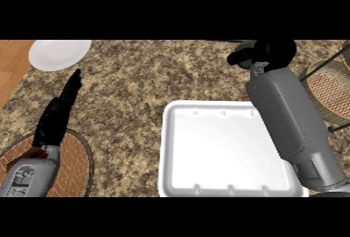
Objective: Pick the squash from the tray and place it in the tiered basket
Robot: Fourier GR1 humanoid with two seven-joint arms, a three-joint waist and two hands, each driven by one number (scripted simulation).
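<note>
Looking down from the head view, you have the white tray (pixel 229 152) sitting on the speckled granite counter (pixel 157 74) at lower centre, its bare floor showing white. The right forearm (pixel 294 129) crosses the tray's right edge and runs up toward the top right. At its end the right hand (pixel 270 51) is a dark curled mass near the wicker tiered basket (pixel 331 88), which sits at the right edge with its black wire frame beside it. A sliver of dull green (pixel 245 46) shows at the left side of that hand; it looks like the squash, wrapped in the curled fingers, though most of it is hidden. You cannot tell whether hand or squash touches the basket.

Left side: the left hand (pixel 58 115) lies with fingers straight and together, pointing up the counter, holding nothing. Its grey forearm (pixel 31 176) lies over a round brick-red mat (pixel 78 162) at lower left. A white plate (pixel 58 53) sits at top left, near the wooden strip (pixel 10 65) along the counter's left edge.
</note>
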